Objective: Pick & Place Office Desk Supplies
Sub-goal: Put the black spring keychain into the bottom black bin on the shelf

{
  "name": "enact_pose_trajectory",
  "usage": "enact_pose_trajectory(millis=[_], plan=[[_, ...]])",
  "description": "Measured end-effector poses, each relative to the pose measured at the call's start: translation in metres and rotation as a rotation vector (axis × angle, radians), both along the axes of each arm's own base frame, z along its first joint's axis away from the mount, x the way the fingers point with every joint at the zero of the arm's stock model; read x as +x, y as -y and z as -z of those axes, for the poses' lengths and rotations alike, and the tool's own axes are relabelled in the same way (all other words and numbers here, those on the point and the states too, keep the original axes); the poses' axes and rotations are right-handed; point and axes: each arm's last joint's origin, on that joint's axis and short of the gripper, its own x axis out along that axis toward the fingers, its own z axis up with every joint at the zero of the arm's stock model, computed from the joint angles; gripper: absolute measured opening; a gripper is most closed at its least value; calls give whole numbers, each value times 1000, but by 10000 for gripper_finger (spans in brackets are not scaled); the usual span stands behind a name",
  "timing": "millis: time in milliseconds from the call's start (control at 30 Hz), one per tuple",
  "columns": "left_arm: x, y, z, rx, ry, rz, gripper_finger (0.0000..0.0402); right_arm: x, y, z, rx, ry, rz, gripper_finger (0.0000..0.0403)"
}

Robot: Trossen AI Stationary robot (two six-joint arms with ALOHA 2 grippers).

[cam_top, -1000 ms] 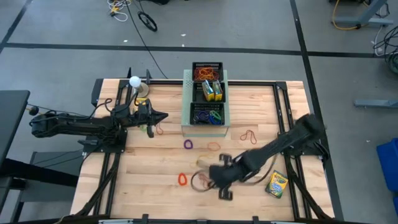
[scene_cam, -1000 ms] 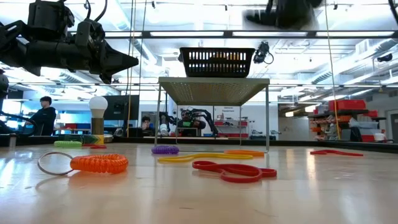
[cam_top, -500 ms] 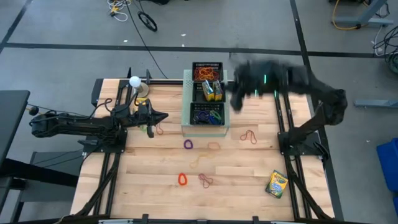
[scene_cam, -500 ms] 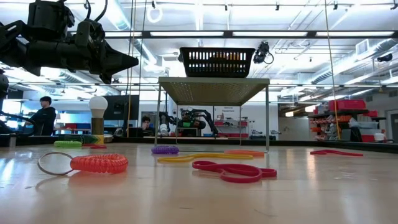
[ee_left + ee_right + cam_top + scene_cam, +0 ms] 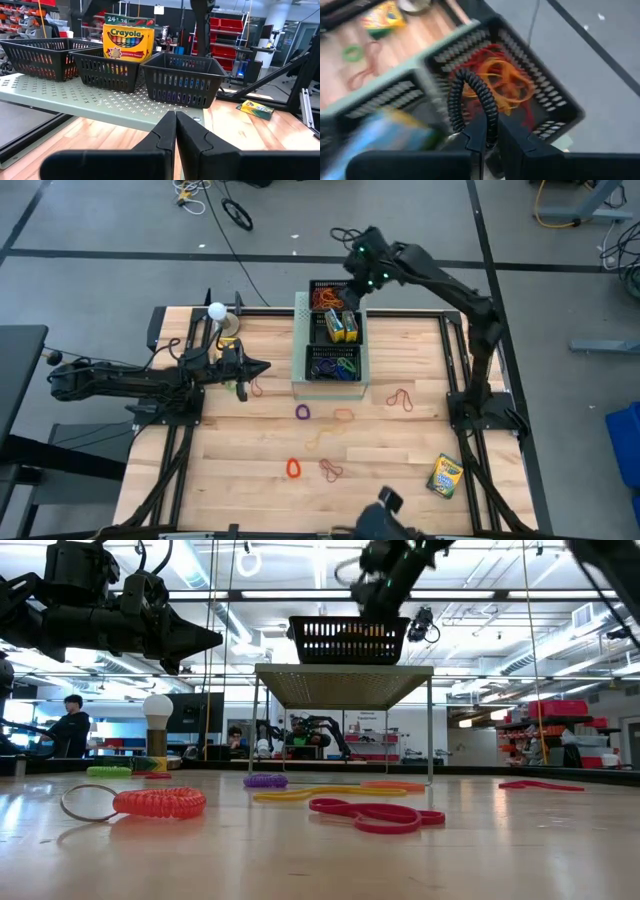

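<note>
While the left gripper (image 5: 262,368) is waiting closed and empty beside the green box (image 5: 300,350), we are holding the right gripper (image 5: 352,292) above the far mesh tray (image 5: 312,286) of red and orange bands, its fingers (image 5: 475,135) pinching a black coiled band (image 5: 470,95). More bands (image 5: 331,469) and a crayon box (image 5: 444,477) are lying on the table (image 5: 420,350).

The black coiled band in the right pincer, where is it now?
In the right wrist view, the black coiled band sits between the shut right pincer fingers, above the black mesh tray of red and orange bands.
</note>
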Motion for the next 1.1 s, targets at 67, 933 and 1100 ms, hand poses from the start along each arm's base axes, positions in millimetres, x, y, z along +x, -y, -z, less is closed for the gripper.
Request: enact_pose_trajectory(millis=[67,933,1100], plan=[[0,0,0,0,0,0,20,-1,12,5,-5,7,21,41],[0,0,0,0,0,0,20,-76,-48,-87,-130,160,33,37],[0,0,0,0,0,0,20,-70,-98,-92,-73,120,-68,37]])
